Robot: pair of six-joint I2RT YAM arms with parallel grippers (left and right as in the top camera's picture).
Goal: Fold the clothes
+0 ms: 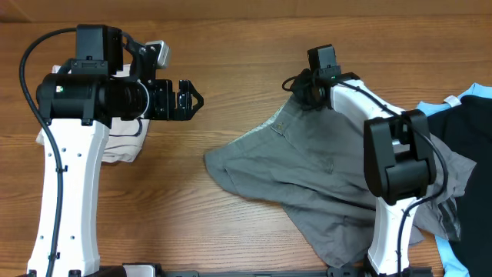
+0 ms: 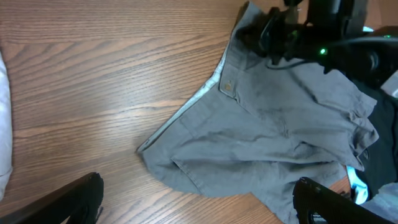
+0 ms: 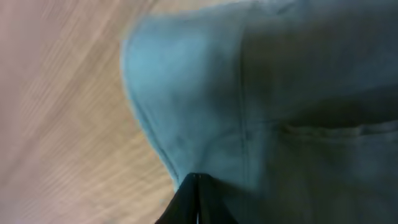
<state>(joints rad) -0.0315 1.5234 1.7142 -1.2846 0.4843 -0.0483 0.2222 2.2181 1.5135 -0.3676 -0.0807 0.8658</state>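
Note:
The grey shorts (image 1: 323,169) lie crumpled on the wooden table, right of centre. In the left wrist view (image 2: 280,124) their waistband and button (image 2: 229,87) show. My right gripper (image 1: 304,85) is shut on the far waistband corner of the grey shorts. In the right wrist view the closed fingertips (image 3: 198,186) pinch the fabric edge (image 3: 280,93), which is blurred. My left gripper (image 1: 188,98) is open and empty, above bare table to the left of the shorts. Its fingers (image 2: 199,208) are clear of the shorts' left edge.
Cream shorts (image 1: 123,142) lie folded under the left arm, and their edge shows in the left wrist view (image 2: 3,124). A black garment with light-blue trim (image 1: 469,115) lies at the right edge, partly under the grey shorts. The right arm base (image 1: 392,231) stands at the shorts' near side.

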